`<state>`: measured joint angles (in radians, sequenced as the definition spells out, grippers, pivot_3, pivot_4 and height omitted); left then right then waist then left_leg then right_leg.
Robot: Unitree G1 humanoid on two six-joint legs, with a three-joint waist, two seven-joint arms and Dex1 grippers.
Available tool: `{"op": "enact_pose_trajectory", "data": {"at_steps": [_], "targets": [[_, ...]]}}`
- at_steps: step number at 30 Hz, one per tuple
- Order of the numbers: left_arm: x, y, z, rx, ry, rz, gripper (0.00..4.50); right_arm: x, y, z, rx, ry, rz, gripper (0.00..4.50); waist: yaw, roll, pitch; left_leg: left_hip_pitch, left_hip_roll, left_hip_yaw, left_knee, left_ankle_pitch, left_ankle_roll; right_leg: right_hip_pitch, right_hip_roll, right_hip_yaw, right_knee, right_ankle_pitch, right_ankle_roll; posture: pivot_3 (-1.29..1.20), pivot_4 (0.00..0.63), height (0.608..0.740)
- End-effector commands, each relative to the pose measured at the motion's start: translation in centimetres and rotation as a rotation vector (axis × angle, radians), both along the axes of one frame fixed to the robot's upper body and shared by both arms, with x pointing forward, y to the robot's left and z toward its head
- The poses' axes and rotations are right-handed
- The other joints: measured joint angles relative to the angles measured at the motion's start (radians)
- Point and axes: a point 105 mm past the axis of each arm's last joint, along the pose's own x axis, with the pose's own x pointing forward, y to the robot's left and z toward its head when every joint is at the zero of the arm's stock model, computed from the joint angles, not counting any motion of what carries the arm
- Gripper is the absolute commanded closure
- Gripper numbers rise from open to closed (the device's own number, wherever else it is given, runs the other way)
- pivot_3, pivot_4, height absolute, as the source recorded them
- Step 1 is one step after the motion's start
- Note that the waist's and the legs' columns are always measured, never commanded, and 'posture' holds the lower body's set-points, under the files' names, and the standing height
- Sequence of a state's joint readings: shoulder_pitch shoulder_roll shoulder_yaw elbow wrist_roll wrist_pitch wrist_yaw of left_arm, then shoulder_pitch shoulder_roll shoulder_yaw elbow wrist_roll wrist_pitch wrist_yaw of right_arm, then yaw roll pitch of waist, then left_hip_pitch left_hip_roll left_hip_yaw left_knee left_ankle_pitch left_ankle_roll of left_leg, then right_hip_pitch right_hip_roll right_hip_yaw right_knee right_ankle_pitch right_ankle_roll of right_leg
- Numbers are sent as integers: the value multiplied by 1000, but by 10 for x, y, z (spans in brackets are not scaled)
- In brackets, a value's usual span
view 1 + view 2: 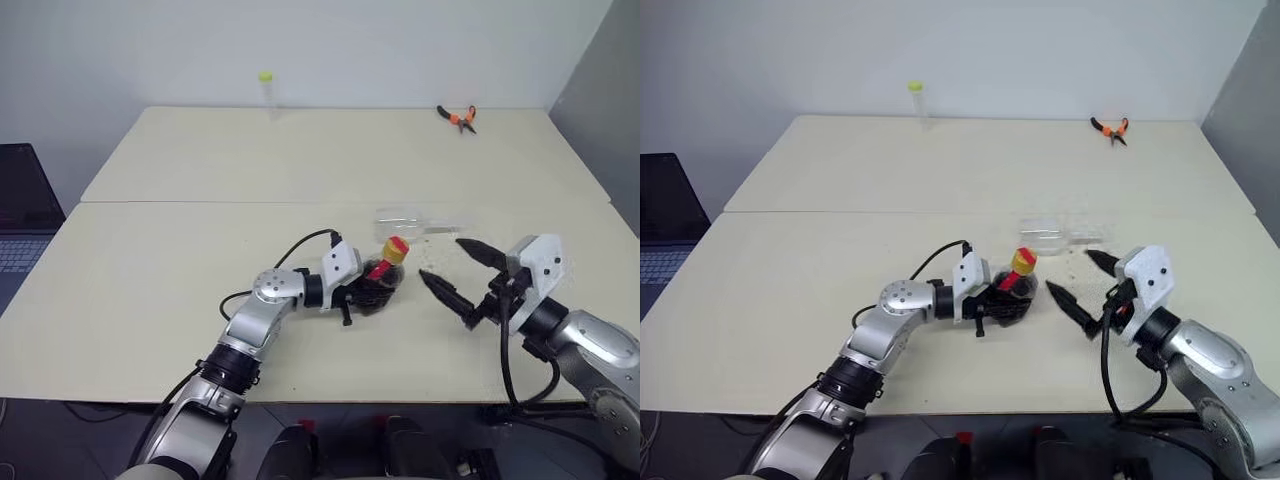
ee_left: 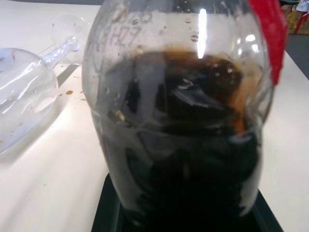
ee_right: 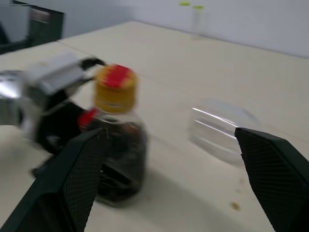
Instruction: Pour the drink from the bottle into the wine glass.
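The bottle [image 1: 390, 270] stands upright near the table's front edge, with a yellow cap topped in red. The dark drink [image 2: 183, 159] fills its round base. My left gripper [image 1: 368, 292] is shut on that base from the left side. Just behind the bottle, the wine glass [image 1: 415, 222] lies on its side on the table, its bowl [image 2: 21, 101] empty and its foot [image 2: 67, 29] pointing right. To the right of the bottle, my right gripper [image 1: 441, 259] is open and holds nothing, its fingers [image 3: 270, 164] apart from both bottle and glass.
Small brown drops [image 1: 432, 252] speckle the table beside the glass. Orange pliers [image 1: 458, 117] lie at the far right, and a thin clear tube [image 1: 266, 92] with a yellow-green top stands at the far edge. A laptop [image 1: 22, 205] sits off the table's left side.
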<state>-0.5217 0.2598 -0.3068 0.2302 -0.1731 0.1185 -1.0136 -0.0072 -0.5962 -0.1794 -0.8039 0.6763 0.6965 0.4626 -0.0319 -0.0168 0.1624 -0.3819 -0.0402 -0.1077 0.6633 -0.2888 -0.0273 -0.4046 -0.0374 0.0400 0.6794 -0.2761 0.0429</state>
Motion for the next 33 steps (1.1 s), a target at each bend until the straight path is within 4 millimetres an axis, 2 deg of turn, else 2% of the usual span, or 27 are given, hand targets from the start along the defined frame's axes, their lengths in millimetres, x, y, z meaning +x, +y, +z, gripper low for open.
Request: {"op": "enact_pose_trajectory", "data": {"at_steps": [1, 4, 7, 11, 13, 16, 20, 33], "targets": [[2, -2, 20, -41, -76, -14, 3619, -5, 26, 18, 14, -69, 87, 0, 0, 0, 0, 0, 0, 0, 0, 0, 0, 0, 0, 0, 0, 0, 0, 0, 150, 740], [2, -2, 20, -38, -77, -16, 3619, 9, 39, 24, 16, -120, 60, 0, 2, 0, 0, 0, 0, 0, 0, 0, 0, 0, 0, 0, 0, 0, 0, 0, 150, 740], [2, -2, 20, -36, -78, -17, 3619, 25, 45, 23, 5, -148, 14, 0, 3, 0, 0, 0, -1, 0, 0, 0, -1, 0, 0, 0, -1, 0, 0, 0, 150, 740], [1, -3, 20, -37, -79, -17, 3619, 36, 43, 17, -30, -161, -24, 0, 7, 0, 0, -1, -2, 0, 1, 2, -3, 0, -2, 0, -1, 0, 0, 0, 150, 740], [1, -3, 20, -38, -79, -16, 3619, 40, 35, 19, -19, -166, -55, 0, 6, 0, 0, -1, -2, 0, 1, 2, -3, 0, -2, 0, -1, 0, 0, 0, 150, 740], [2, -2, 20, -37, -79, -12, 3619, 39, 23, 22, 24, -151, -79, 0, 6, 0, 0, -1, -1, 0, 0, 1, -2, 0, -1, 0, -1, 0, 0, 0, 150, 740], [2, -2, 20, -37, -78, -11, 3622, 34, 18, 21, 58, -127, -75, 0, 5, 0, 0, -1, -1, 0, 0, 0, 0, 0, -1, 0, -1, 0, 0, 0, 150, 740], [2, -2, 19, -35, -77, -15, 3626, 24, -17, 5, 29, -29, -134, 0, 5, 0, 0, -1, -1, 0, 0, 0, 0, 0, -1, 0, 0, 0, 0, 0, 150, 740]]}}
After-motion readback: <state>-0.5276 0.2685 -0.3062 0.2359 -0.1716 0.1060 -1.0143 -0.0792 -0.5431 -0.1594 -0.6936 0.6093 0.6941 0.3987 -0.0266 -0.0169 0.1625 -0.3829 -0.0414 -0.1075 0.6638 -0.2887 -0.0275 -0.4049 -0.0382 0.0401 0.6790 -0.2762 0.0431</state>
